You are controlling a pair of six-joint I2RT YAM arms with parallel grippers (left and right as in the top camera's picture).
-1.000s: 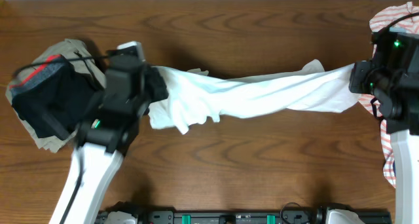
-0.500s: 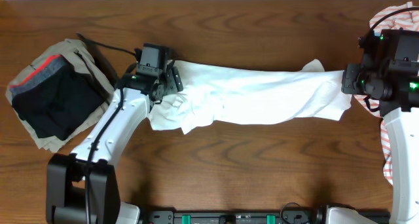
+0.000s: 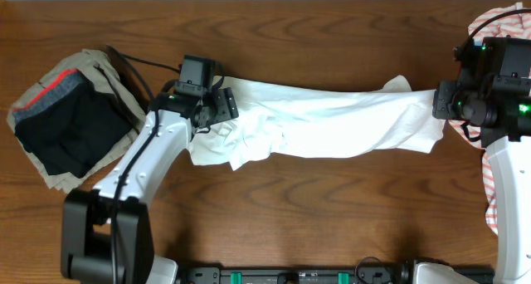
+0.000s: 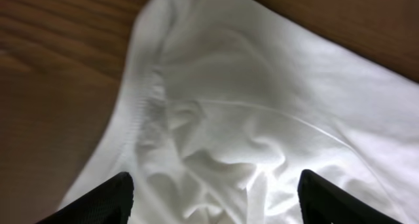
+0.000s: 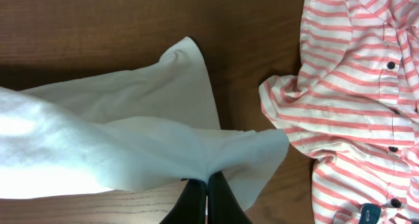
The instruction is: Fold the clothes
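Table [image 3: 332, 217] first, white garment [image 3: 332, 122] stretched wrinkled across its middle, dark clothes pile [image 3: 66, 126] at its left end, striped shirt [image 3: 491, 20] at its right end, right gripper [image 3: 441, 101] pinching the garment's right-end corner, left gripper [image 3: 229, 103] spread wide over the left-end bunch.

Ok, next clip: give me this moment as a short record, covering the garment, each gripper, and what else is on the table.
garment: white garment, stretched left to right across the table, wrinkled, not folded
left arm: left gripper open over the garment's bunched left end, holding nothing
right arm: right gripper shut on the garment's right edge
table left: folded pile, black, red-banded and khaki
table right: striped shirt, red and white, lying loose
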